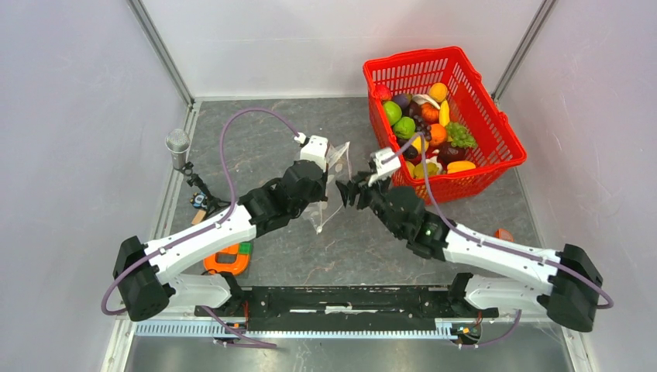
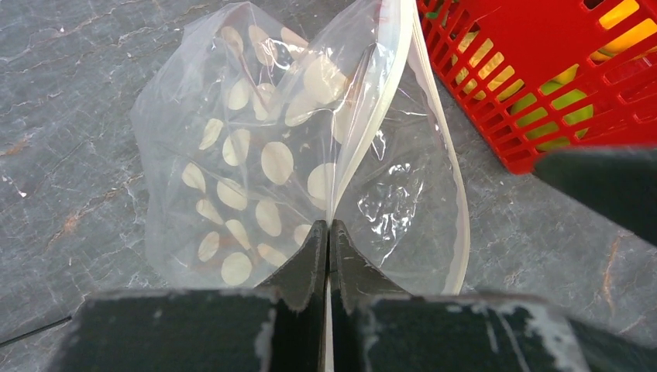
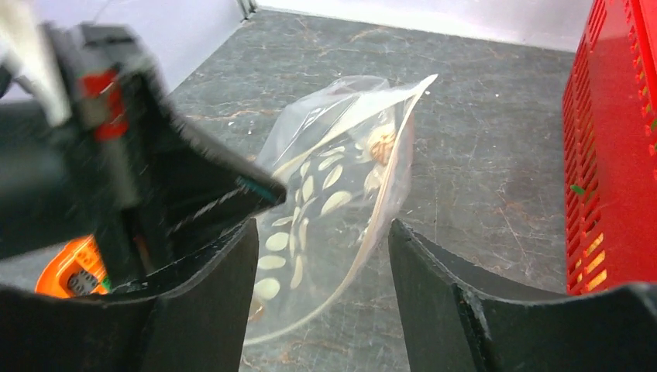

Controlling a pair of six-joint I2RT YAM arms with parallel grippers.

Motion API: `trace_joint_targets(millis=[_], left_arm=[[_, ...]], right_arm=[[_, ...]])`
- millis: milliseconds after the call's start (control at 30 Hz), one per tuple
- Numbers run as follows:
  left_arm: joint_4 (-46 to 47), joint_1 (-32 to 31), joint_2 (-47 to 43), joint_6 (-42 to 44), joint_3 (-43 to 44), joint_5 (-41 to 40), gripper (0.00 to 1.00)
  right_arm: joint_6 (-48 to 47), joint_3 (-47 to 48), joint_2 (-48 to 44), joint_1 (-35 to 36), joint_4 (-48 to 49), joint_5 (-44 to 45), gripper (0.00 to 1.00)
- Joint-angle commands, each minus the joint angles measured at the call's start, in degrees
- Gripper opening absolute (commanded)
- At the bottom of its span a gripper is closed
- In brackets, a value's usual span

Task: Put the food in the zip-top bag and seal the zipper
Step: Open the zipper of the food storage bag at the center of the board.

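left claw (image 2: 329,226) is clenched tight, jaws pressed together w/ the edge of the zip-top bag (image 2: 256,163) pinched btwn them. the bag fans out ahead of the claw: dotted panel to its left, plain clear panel to its right, mouth gaping. the zipper (image 2: 370,124) shows as a whitish strip running from the pinch point straight away from the claw. a 2nd strip curves along the outer right edge of the clear panel. the grey bench (image 2: 70,116) lies under it all.

right claw (image 3: 321,232) is released, jaws well apart. the bag sits just ahead of the gap btwn them, not gripped. can't tell if either finger touches it. the left claw's dark body is close on the right claw's left.

top view: both claws are nearly nose to nose over mid bench, bag btwn them. the red basket (image 1: 445,56) is just beyond the right claw and to its right, w/ the food (image 1: 424,128) piled inside. an orange letter toy (image 1: 226,260) lies well behind the left claw, near that arm's base.
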Motion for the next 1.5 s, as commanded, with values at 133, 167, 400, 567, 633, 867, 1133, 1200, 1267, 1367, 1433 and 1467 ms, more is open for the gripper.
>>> trace_joint_targets(millis=[133, 167, 400, 567, 633, 867, 1133, 1200, 1267, 1367, 1433, 1467], left_arm=[[-2.19, -0.03, -0.80, -0.17, 4.82, 0.19, 0.02], [-2.63, -0.03, -0.59, 0.07, 5.27, 0.36, 0.02], [-6.51, 0.47, -0.06, -0.36, 7.81, 0.93, 0.02], [-10.27, 1.51, -0.33, 1.94, 9.09, -2.42, 0.02], [-11.43, 1.64, -0.03, 3.18, 9.73, -3.69, 0.02], [-8.83, 1.99, 2.05, 5.09, 9.70, 1.61, 0.33], [-8.74, 2.43, 7.87, 3.86, 13.29, 7.51, 0.60], [-9.07, 2.43, 8.27, 3.95, 13.77, 7.49, 0.60], [-11.05, 2.43, 9.51, 4.55, 14.95, 5.32, 0.61], [-14.51, 2.43, 11.24, 6.06, 16.29, -1.34, 0.54], [-14.50, 2.67, 10.56, 6.32, 15.73, -2.92, 0.41], [-13.81, 2.84, 9.94, 6.24, 15.17, -2.81, 0.35]], right_arm=[[7.39, 8.86, 10.02, -10.41, -7.28, -10.95, 0.62], [7.31, 10.05, 11.23, -10.84, -7.99, -12.44, 0.62], [4.50, 16.64, 18.23, -13.40, -12.91, -14.15, 0.24], [-0.14, 22.03, 20.64, -15.24, -19.62, -13.97, 0.03], [-0.13, 21.64, 20.69, -16.88, -19.62, -16.63, 0.00], [3.18, 20.45, 22.35, -20.37, -15.20, -28.02, 0.00], [11.10, 19.34, 23.65, -20.54, -8.79, -32.32, 0.00], [13.51, 18.58, 23.74, -20.54, -6.95, -33.16, 0.00], [15.07, 17.52, 23.61, -20.54, -4.90, -33.70, 0.00], [15.48, 16.88, 23.22, -20.54, -3.89, -33.83, 0.00], [14.22, 17.55, 23.37, -20.61, -4.80, -33.74, 0.00], [13.41, 18.12, 23.66, -20.72, -5.80, -33.87, 0.00]])
